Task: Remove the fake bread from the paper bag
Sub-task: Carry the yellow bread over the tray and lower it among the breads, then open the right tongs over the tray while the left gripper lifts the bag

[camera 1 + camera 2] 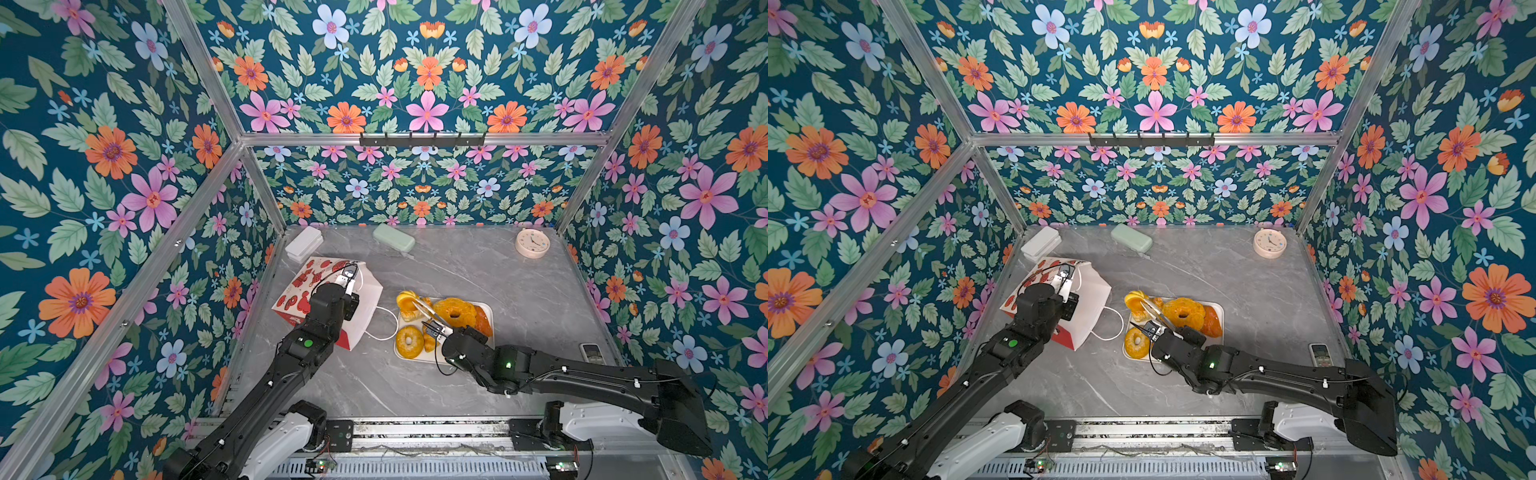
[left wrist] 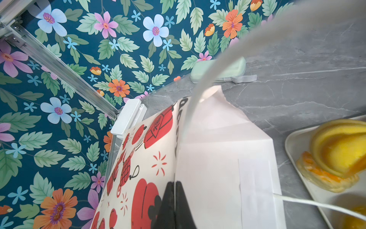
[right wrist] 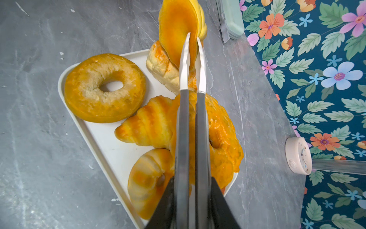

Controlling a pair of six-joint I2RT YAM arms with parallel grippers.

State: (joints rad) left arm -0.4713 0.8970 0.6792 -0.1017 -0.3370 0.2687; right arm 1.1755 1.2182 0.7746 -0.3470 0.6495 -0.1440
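Tongs (image 3: 182, 128) sit clenched in my right gripper (image 3: 192, 184), pinching a shell-shaped fake bread (image 3: 176, 29) at the tray's (image 3: 111, 146) corner; other pieces lie on the tray. Beside it, my left gripper (image 2: 174, 184) clamps the paper bag (image 2: 208, 158).

Two black robot arms on white bases, lower frame.
Left arm (image 1: 299, 361), right arm (image 1: 582, 374): green lights, thin black cables; left gripper (image 2: 174, 184) black, tapered.
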